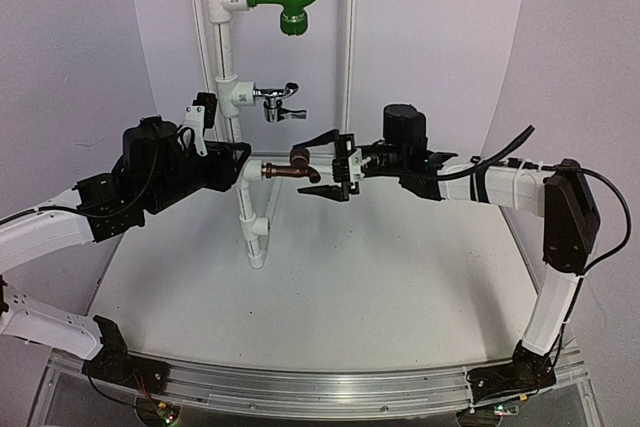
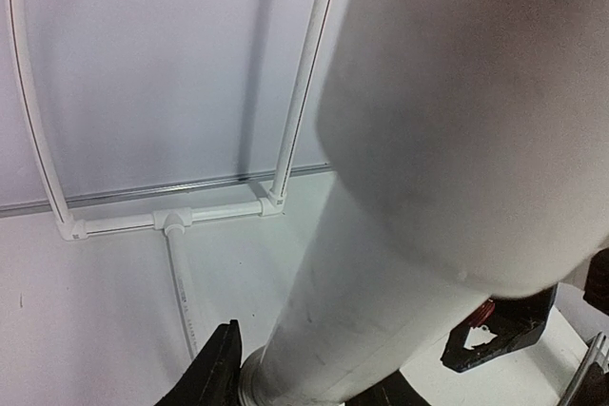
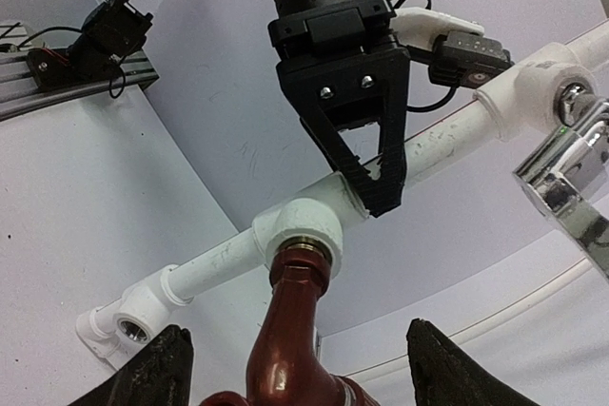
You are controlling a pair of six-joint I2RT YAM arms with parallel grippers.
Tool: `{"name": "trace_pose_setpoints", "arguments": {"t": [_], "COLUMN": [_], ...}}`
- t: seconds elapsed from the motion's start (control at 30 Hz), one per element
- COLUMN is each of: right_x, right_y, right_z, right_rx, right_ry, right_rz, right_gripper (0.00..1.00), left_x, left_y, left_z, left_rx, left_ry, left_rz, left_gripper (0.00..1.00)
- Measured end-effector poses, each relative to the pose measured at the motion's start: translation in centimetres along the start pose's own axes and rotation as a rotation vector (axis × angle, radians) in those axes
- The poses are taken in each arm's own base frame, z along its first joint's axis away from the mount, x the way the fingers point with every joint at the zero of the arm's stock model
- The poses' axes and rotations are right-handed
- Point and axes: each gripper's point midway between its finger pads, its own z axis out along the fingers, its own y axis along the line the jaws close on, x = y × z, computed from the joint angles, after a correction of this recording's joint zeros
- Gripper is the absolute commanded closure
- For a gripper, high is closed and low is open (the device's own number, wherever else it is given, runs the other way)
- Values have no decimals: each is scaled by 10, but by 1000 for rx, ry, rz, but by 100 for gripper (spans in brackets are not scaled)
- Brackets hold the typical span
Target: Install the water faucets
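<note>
The dark reddish-brown faucet (image 1: 282, 171) sticks out sideways from a white tee (image 1: 252, 171) on the upright pipe, its threaded end seated in the tee (image 3: 306, 227). My right gripper (image 1: 306, 167) is open, and its fingers (image 3: 157, 368) straddle the brown faucet (image 3: 290, 330) with a gap on each side. The chrome faucet (image 1: 280, 99) sits in the tee above and also shows at the right edge of the right wrist view (image 3: 571, 173). My left gripper (image 1: 232, 157) is shut on the white pipe (image 2: 381, 282) beside the tee.
A green faucet sticks out from the top tee. The pipe stand runs down to a foot fitting (image 1: 258, 247) on the white table. More thin white pipes (image 2: 171, 221) lie along the back wall.
</note>
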Motion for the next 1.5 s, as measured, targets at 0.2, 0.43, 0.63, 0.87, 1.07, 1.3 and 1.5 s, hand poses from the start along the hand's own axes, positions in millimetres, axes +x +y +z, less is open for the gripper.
{"name": "trace_pose_setpoints", "arguments": {"t": [0.2, 0.43, 0.63, 0.87, 1.07, 1.3, 1.5], "right_x": [3, 5, 6, 6, 7, 13, 22], "right_y": [9, 0, 0, -5, -10, -13, -14], "right_z": [16, 24, 25, 26, 26, 29, 33], "right_rx": [-13, 28, 39, 70, 111, 162, 194], "right_ry": [35, 86, 92, 88, 82, 8, -82], "right_rz": [-14, 11, 217, 622, 1110, 1644, 2115], "right_gripper": [66, 100, 100, 100, 100, 100, 100], "left_x": [0, -1, 0, 0, 0, -1, -2], "left_y": [0, 2, 2, 2, 2, 6, 11], "left_z": [0, 0, -1, -1, 0, -1, -1], "left_rx": [0, -12, -10, -10, -11, -32, -59], "left_ry": [0, -3, 0, 0, -1, -3, -9], "left_rz": [0, -7, -3, 0, 1, 3, 7], "left_gripper": [100, 100, 100, 100, 100, 100, 100]}}
